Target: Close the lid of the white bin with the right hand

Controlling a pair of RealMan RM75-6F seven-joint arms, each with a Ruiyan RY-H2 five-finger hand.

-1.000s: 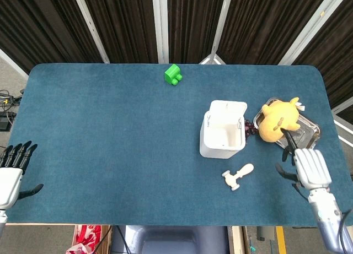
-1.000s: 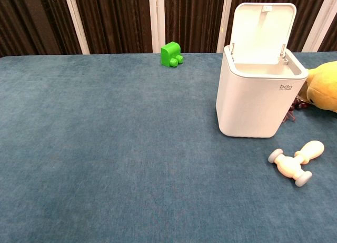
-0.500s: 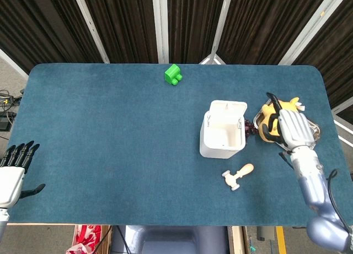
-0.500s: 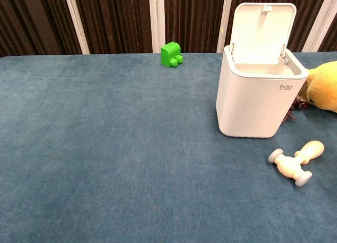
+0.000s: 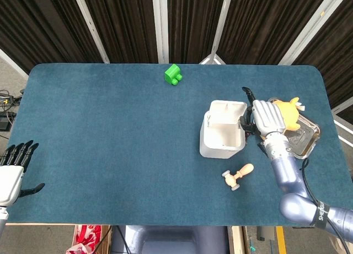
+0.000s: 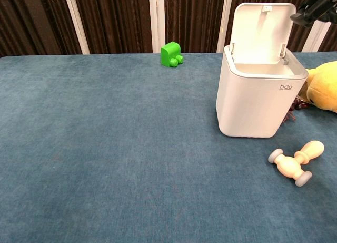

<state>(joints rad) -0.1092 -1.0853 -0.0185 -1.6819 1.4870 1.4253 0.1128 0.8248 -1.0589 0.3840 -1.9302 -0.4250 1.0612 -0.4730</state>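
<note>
In the chest view only dark fingertips of the right hand peek in at the top right corner, just beside the raised lid of the white plastic bin; whether they touch the lid cannot be told; the yellow plush toy is cut off by the right edge, and something small and dark behind the bin is too hidden to name. In the head view the right hand covers part of the yellow plush toy; the left hand is cut by the left edge.
</note>
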